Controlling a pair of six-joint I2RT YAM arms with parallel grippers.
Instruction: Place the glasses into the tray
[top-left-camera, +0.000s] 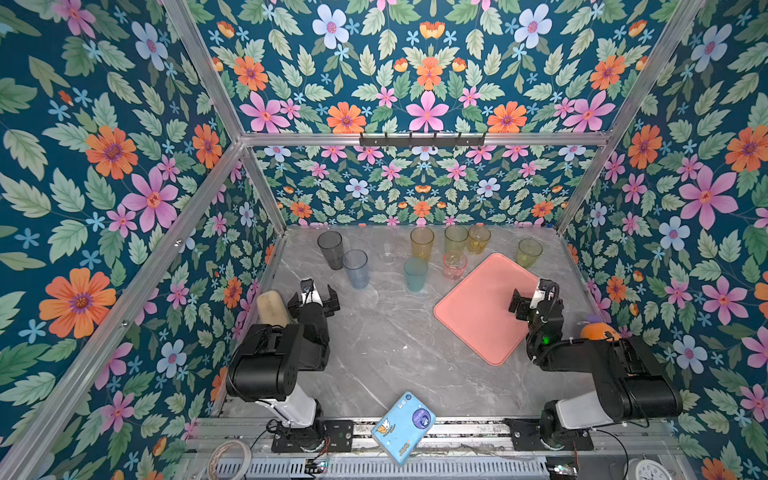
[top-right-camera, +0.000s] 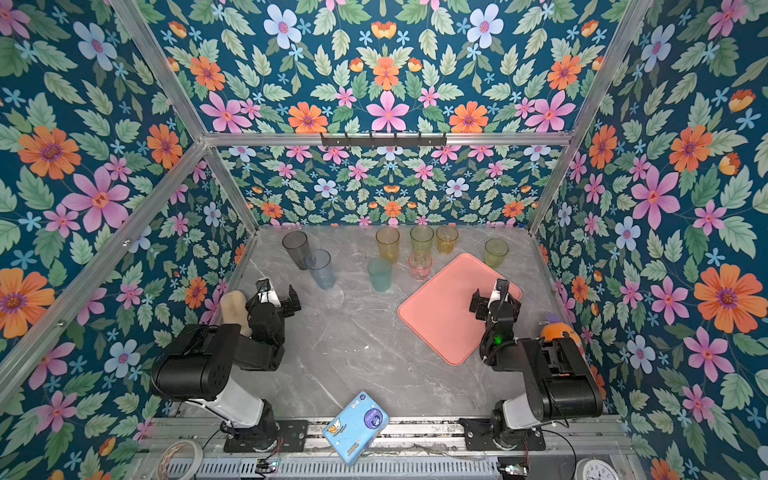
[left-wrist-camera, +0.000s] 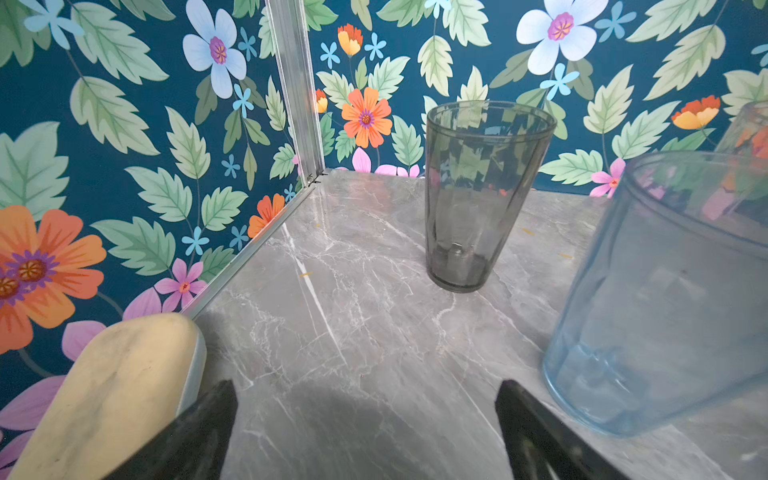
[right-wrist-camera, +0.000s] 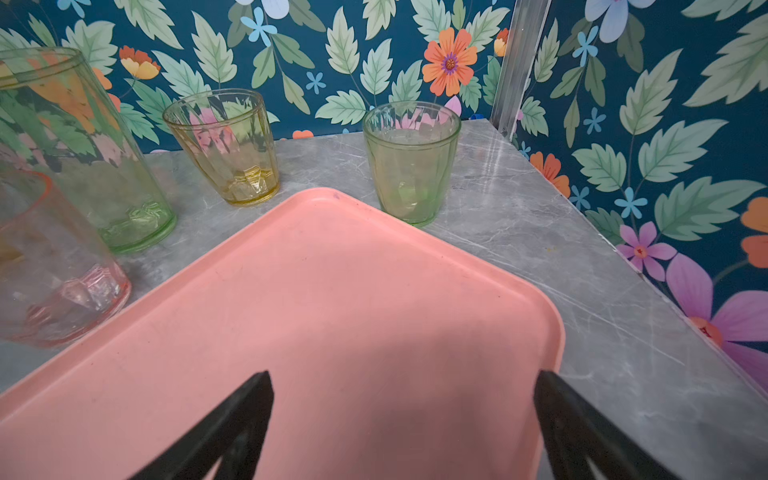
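9 tinted translucent tumblers (top-left-camera: 422, 245): likely light, slick; pinch mid-wall.
Left end effector (left-wrist-camera: 365, 386): jaws spread, empty.
Right end effector (right-wrist-camera: 403, 376): likewise.

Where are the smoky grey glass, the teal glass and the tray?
smoky grey glass (left-wrist-camera: 478, 199), left wrist view, middle of its wall.
teal glass (top-left-camera: 415, 276), in a top view, side wall.
tray (right-wrist-camera: 332, 291), right wrist view, bare floor.

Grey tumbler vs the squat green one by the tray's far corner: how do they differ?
Tint: the grey tumbler is smoky; the green tumbler pale yellow-green.
Shape: grey is tall and slim; green short and squat.
Place: grey stands back left, far from the tray; green back right, beside its far corner.
Both are upright, empty, on the table, outside the tray.
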